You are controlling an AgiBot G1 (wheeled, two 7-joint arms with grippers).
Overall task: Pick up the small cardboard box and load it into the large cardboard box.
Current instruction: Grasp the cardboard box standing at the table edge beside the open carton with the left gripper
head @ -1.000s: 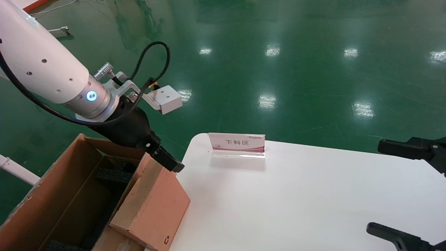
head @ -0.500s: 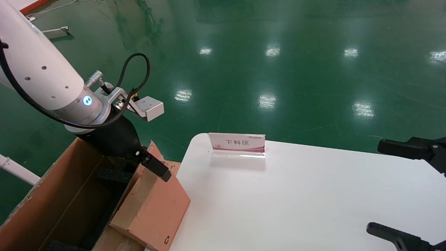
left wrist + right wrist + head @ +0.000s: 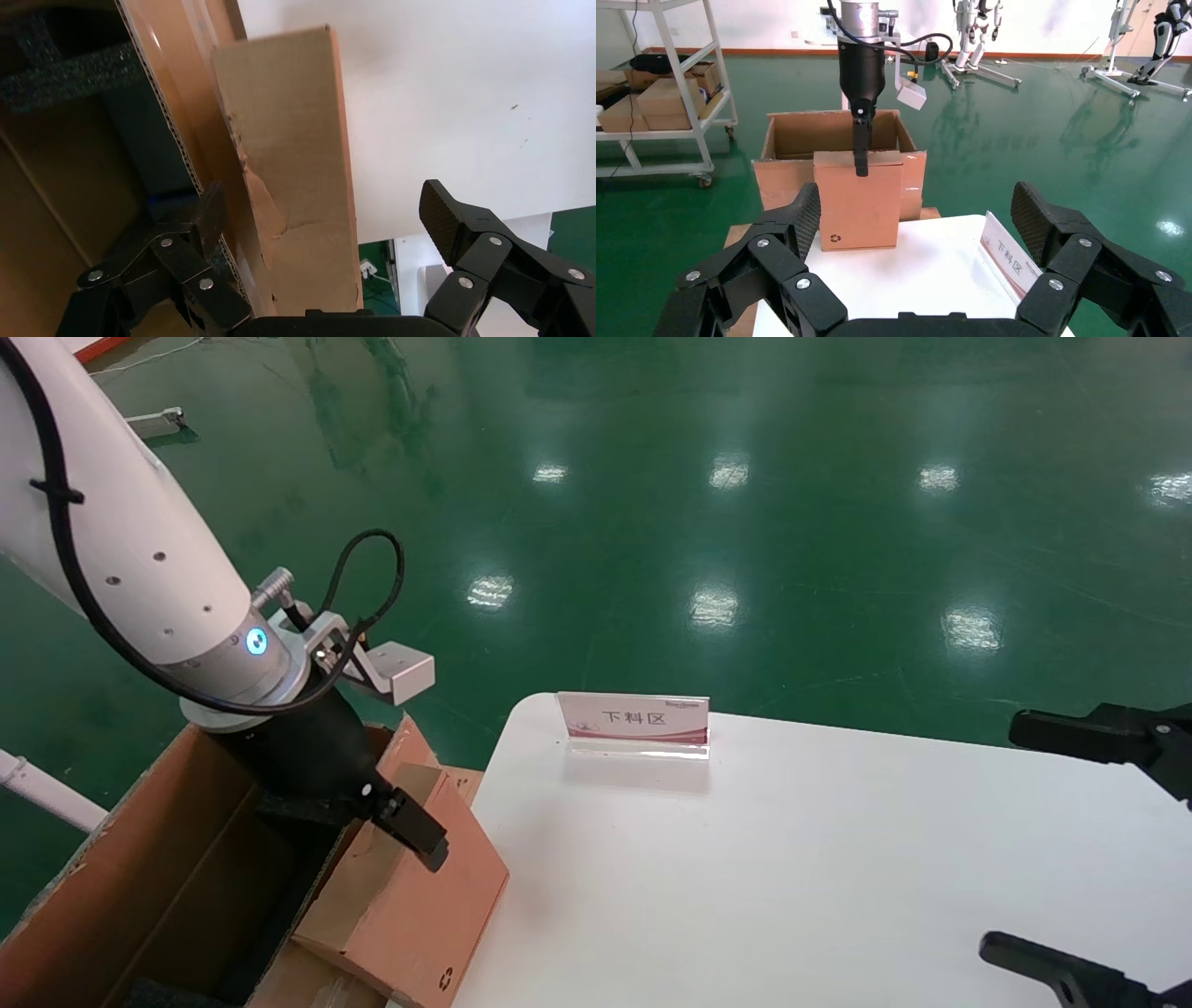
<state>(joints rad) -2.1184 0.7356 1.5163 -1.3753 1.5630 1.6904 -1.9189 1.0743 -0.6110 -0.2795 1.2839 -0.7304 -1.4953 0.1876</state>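
Observation:
The small cardboard box (image 3: 424, 905), orange-brown with a recycling symbol, stands on the white table's left edge against the large cardboard box (image 3: 130, 887). It also shows in the right wrist view (image 3: 857, 207) and the left wrist view (image 3: 295, 161). The large cardboard box is open, with black foam (image 3: 67, 70) inside. My left gripper (image 3: 377, 822) is open and low over the small box's top. One finger (image 3: 211, 214) is on the large box's side, the other (image 3: 446, 214) over the table. My right gripper (image 3: 1001, 840) is open and empty at the table's right.
A clear sign stand with a red-and-white card (image 3: 633, 719) stands at the table's (image 3: 792, 877) far edge. Green floor lies beyond. A white shelf cart with cartons (image 3: 652, 98) stands far off beside the large box.
My left gripper has come down and toward me from above the small box's far corner, and now straddles the box's top. Its fingers stay open. The right arm has not moved.

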